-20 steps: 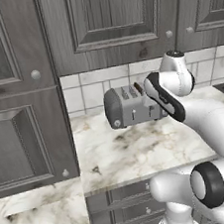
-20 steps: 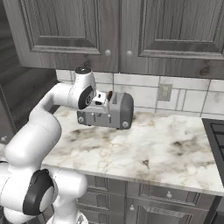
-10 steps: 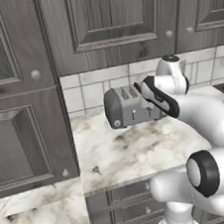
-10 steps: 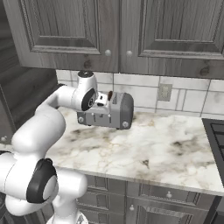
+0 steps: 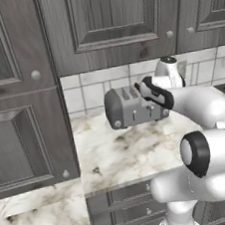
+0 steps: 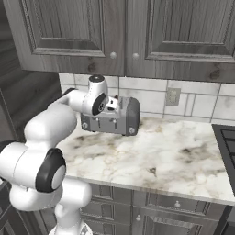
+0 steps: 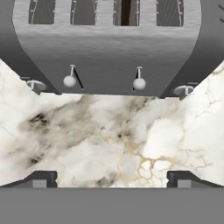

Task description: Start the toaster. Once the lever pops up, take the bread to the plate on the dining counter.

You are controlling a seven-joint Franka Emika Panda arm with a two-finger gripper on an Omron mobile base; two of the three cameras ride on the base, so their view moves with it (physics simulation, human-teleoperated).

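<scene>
Boxy gray metal toaster (image 5: 134, 106) at the far side of the white marble table (image 6: 156, 156), against the tiled wall. Hand (image 7: 112, 178) wide open, empty, just in front of its lever side. Brown bread slice (image 7: 125, 12) in a slot; levers apparently unpressed, everything left to do.

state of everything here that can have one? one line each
toaster: upright on the marble worktop, both levers at the top of their slots
bread: down in a toaster slot, dark edge showing
gripper: open, empty, above the worktop facing the toaster's lever side
upper cabinet doors: closed
</scene>
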